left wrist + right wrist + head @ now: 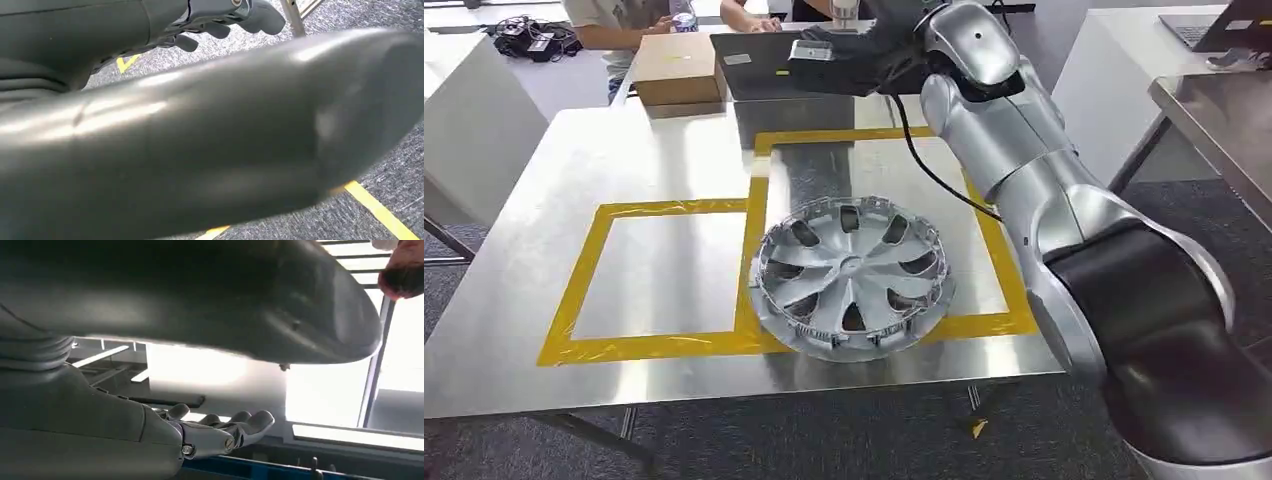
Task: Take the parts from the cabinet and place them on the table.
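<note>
Silver wheel cover (852, 276) flat on the steel counter (544, 170), face down, straddling the near yellow tape line (664, 345) of the right-hand taped square, near the counter's front edge. Right arm (1024, 170) raised across the far right of the counter, well above and beyond the cover, not touching it; right hand (222, 432) seen in the right wrist view with fingers stretched out flat and apart, nothing in it. Left hand (235, 17) in the left wrist view over grey carpet (385, 160) with yellow floor tape (380, 210), fingers loosely bent, nothing seen in it; whether clenched or released cannot be told. Cover round, spoked, glossy plastic with dark gaps between spokes and clips around the rim. Counter brushed metal, reflective, marked with two yellow taped squares side by side; left square bare. Cardboard box (679, 68) and a laptop (759, 62) at the far edge. Person's arms (639, 28) beyond the far edge. Black cable (929, 165) trailing from the arm above the right square. Another counter (1214, 110) at far right, well apart.
</note>
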Robot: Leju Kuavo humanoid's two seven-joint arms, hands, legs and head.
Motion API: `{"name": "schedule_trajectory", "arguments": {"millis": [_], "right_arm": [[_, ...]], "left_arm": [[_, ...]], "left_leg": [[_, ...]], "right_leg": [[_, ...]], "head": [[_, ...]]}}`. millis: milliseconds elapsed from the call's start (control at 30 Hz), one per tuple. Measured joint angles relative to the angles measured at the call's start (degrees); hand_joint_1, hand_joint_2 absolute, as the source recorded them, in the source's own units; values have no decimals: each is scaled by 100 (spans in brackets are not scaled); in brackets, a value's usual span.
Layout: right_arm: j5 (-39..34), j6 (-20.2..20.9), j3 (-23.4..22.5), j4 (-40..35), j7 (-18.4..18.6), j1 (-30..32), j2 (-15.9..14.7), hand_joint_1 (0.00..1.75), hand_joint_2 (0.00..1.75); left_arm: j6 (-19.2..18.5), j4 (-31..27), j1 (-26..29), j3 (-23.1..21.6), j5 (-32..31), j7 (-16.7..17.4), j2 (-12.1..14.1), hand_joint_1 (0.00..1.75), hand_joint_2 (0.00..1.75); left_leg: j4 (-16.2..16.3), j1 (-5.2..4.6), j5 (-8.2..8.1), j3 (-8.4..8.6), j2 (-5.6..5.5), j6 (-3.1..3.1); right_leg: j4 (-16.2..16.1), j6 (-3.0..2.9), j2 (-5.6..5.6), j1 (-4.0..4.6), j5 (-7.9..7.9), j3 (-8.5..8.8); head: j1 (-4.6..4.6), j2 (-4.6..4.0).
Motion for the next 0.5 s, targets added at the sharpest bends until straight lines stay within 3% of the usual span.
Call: {"name": "schedule_trajectory", "arguments": {"millis": [500], "right_arm": [[31,-205,18,0,18,135,-63,0,0]], "left_arm": [[11,0,-2,112,264,-209,0,0,0]], "left_leg": [[0,0,0,1,0,0]], "right_leg": [[0,0,0,1,0,0]], "head": [[0,0]]}}
